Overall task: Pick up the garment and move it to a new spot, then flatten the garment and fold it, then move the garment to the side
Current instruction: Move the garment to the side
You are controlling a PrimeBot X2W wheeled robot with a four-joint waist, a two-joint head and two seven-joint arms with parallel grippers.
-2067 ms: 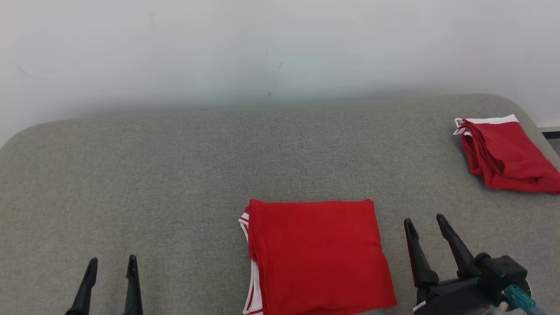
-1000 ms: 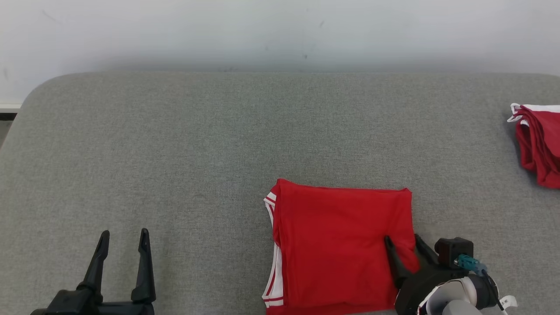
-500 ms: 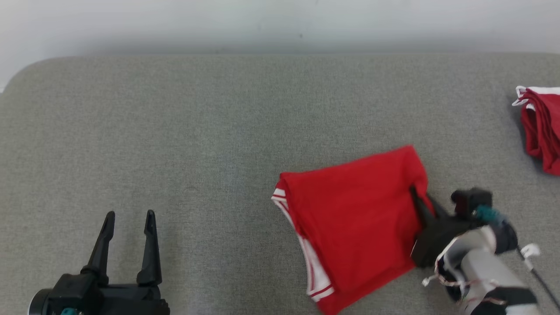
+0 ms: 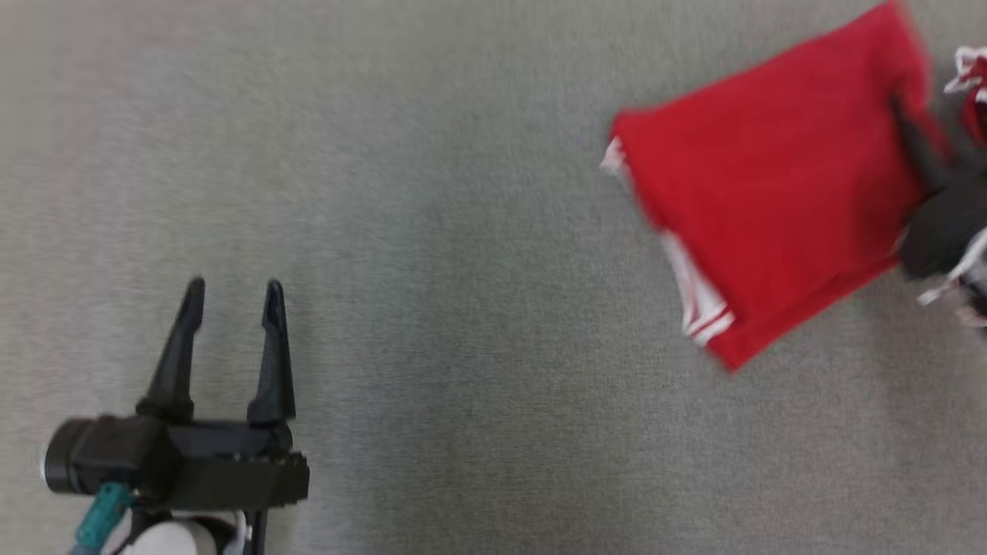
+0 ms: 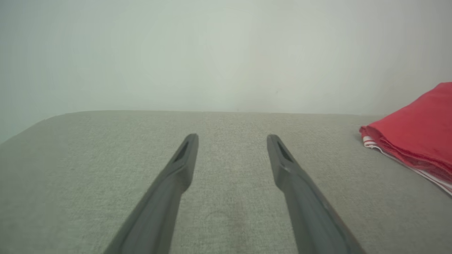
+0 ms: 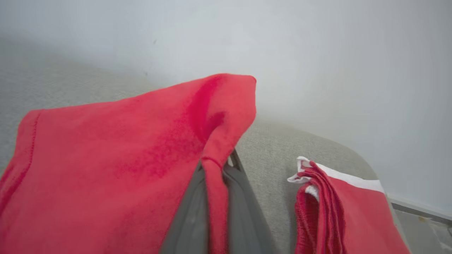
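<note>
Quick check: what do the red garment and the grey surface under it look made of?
Garment: soft matte knit, likely cotton jersey; it creases limply where the fingers pinch it. Surface: matte grey woven upholstery fabric, judging by its fine speckled weave.

Jaws apart over cushion [image 5: 70,158] (garment [image 5: 416,130] right)
</note>
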